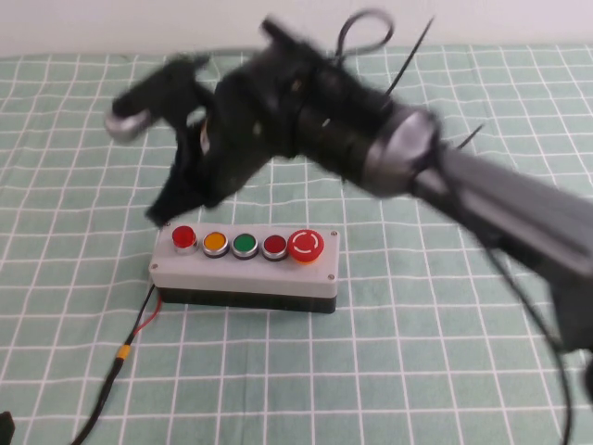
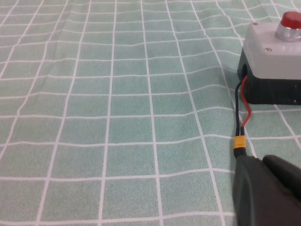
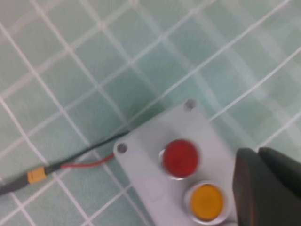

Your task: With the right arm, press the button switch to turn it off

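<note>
The button switch is a grey-topped box on a black base with red, orange, green, dark red and large red mushroom buttons. My right arm reaches over it from the right, blurred. My right gripper hangs just behind and above the box's left end. In the right wrist view the right gripper is shut and empty, beside the red button and orange button. My left gripper is shut and empty, low over the cloth by the wire's yellow connector.
A green checked cloth covers the table. The red and black wire trails from the box's left end toward the front left. A white wall edge runs along the back.
</note>
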Motion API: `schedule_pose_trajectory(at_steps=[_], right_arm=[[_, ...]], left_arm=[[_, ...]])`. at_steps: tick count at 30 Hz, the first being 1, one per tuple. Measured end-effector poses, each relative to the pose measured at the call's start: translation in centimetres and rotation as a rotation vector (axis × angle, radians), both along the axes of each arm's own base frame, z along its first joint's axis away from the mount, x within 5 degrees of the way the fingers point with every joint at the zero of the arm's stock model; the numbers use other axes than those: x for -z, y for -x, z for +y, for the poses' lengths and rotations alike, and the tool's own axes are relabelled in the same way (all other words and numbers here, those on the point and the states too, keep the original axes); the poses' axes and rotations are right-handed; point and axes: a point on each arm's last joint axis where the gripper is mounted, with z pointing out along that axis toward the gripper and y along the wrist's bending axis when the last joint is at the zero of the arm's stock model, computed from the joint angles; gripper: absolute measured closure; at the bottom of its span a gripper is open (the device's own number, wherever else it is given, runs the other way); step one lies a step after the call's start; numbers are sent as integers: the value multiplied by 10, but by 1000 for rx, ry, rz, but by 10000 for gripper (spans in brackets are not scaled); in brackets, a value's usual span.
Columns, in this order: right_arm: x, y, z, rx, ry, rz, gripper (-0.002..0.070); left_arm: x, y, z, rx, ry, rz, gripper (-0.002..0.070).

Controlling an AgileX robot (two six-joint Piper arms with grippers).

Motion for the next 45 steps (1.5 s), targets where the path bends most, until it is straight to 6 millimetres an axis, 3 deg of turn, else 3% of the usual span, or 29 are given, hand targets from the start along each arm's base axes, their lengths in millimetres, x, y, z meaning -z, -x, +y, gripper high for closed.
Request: schedule_pose_trajectory(at_steps=[3,8,11,16,22,35,39,45], right_arm=[[-52,13,-19,6,-49,-86,692],[-135,44,-69,43,-74,-223,692],[-164,61,-95,72,-59,-269,692],[-189,91,-135,90,-64,-316,692],[-172,130,-181,100,-99,-315,692],[-70,216,-274,161,-239,-229,692],[-58,240,-299,168,-294,-206,692],[-55,262,-324,191,-296,-173,692]], left_arm=[[0,0,0,0,0,0,678],[0,0,0,0,0,0,678],[0,0,0,0,0,0,678],[0,0,0,0,0,0,678],[0,0,0,0,0,0,678],[0,0,0,0,0,0,678],[0,0,0,0,0,0,678],[0,0,0,0,0,0,678]])
